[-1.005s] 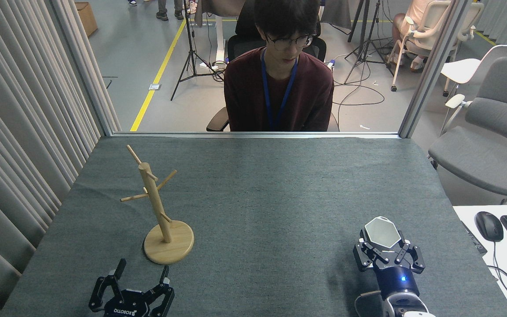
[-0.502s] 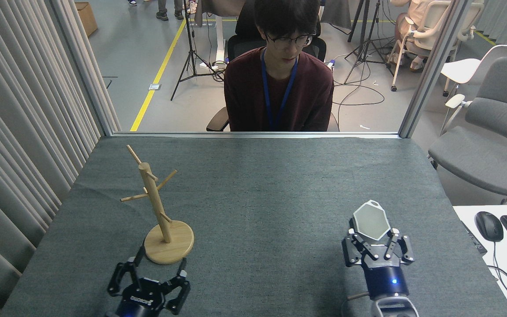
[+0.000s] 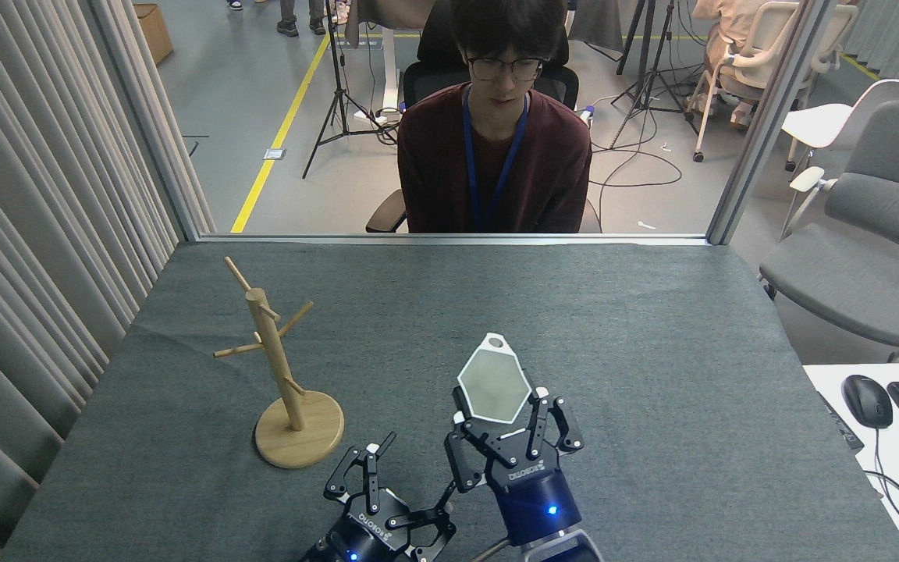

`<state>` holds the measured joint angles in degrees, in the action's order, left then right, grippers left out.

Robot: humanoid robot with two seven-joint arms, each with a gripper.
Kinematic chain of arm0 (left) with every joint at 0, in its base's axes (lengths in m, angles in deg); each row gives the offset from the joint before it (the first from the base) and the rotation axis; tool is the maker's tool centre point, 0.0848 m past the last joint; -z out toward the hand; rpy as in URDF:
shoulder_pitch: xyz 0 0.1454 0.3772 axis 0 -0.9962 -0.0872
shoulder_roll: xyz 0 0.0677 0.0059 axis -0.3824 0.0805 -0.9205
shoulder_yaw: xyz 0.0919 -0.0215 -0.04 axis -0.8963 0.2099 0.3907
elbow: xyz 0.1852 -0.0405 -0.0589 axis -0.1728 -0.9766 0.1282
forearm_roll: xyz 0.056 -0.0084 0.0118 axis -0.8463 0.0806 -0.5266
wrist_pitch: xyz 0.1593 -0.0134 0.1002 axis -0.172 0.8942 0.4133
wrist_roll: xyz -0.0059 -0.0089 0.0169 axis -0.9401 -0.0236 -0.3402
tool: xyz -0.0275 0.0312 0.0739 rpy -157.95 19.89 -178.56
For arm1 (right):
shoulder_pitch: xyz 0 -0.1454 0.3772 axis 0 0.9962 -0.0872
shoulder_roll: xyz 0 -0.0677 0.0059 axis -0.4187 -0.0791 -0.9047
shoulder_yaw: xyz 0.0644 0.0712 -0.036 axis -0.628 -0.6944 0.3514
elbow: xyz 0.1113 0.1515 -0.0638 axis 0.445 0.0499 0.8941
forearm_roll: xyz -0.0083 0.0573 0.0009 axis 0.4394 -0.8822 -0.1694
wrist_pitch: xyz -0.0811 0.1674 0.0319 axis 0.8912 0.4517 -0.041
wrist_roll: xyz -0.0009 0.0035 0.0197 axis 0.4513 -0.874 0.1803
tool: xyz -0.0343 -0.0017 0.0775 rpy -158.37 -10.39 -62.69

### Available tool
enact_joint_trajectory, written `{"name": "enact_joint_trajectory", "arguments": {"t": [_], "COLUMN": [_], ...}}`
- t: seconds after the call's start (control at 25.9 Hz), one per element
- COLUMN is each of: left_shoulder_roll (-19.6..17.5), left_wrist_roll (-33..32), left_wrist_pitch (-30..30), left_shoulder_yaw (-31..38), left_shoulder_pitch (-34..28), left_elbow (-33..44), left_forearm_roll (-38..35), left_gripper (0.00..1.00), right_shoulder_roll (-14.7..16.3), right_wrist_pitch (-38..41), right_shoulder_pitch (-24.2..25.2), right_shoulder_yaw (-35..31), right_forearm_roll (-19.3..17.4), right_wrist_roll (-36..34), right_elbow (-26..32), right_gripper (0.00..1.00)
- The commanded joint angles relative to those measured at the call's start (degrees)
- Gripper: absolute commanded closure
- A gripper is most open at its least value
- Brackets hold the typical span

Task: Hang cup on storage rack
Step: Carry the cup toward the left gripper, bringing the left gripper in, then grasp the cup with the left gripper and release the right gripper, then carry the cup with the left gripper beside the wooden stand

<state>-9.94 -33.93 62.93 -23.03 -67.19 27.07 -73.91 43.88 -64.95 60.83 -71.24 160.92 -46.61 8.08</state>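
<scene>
Cup (image 3: 494, 385): white, faceted, hexagonal rim turned toward the camera; clamped in the right gripper, which grips its near lower part, its body reaching up and away from the fingers. A small tab with a round hole sits at the cup's far tip.
Right gripper (image 3: 506, 422): fingers closed against the cup from both sides, blue light lit on the wrist below; low in the view, just right of the left gripper.
Left gripper (image 3: 410, 482): fingers spread apart, holding nothing; just left of and below the right gripper, nearly touching its left finger, though contact cannot be told.
Rack (image 3: 278, 367): wooden post on a round disc base with thin angled pegs, leaning slightly left in the view; up and to the left of the left gripper, well apart from the cup. Every peg is bare.
Bench (image 3: 613, 328): covered in dark grey cloth; both grippers are over its near edge.
Person (image 3: 494, 156): seated beyond the far edge of the bench, straight ahead of the grippers, in a dark red top with a blue lanyard.
</scene>
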Motion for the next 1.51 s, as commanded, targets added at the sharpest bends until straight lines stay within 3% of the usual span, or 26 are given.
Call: {"name": "enact_joint_trajectory", "arguments": {"t": [0.0,0.85,1.08,1.16,1.24,1.47], "left_shoulder_roll": [1.0,0.7,0.4,0.4,0.4,0.3], "left_wrist_roll": [-0.1,0.4,0.0,0.0,0.0,0.0], "left_wrist_pitch": [0.1,0.1,0.1,0.2,0.2,0.2], "left_shoulder_yaw": [-0.4,-0.2,0.1,0.1,0.2,0.1], "left_shoulder_pitch": [0.4,0.6,0.6,0.7,0.7,1.1], "left_elbow": [-0.3,0.0,0.4,0.4,0.4,0.0], "left_forearm_roll": [-0.5,0.0,0.1,0.1,0.1,0.0], "left_gripper": [0.01,0.01,0.43,0.45,0.45,0.45], "right_shoulder_roll": [-1.6,-1.9,-2.0,-2.0,-2.2,-2.2], "right_wrist_pitch": [-0.1,-0.1,-0.5,-0.5,-0.5,0.1], "right_shoulder_pitch": [1.7,8.4,8.4,8.4,8.3,8.2], "right_shoulder_yaw": [1.6,6.3,6.3,6.2,5.9,6.0], "right_forearm_roll": [1.8,3.3,3.3,3.3,3.3,2.7], "right_wrist_roll": [0.0,-0.2,-0.3,-0.3,-0.3,-0.9], "right_elbow": [0.2,1.9,1.9,1.9,1.9,5.6], "right_gripper": [0.38,0.36,0.35,0.27,0.02,0.02]}}
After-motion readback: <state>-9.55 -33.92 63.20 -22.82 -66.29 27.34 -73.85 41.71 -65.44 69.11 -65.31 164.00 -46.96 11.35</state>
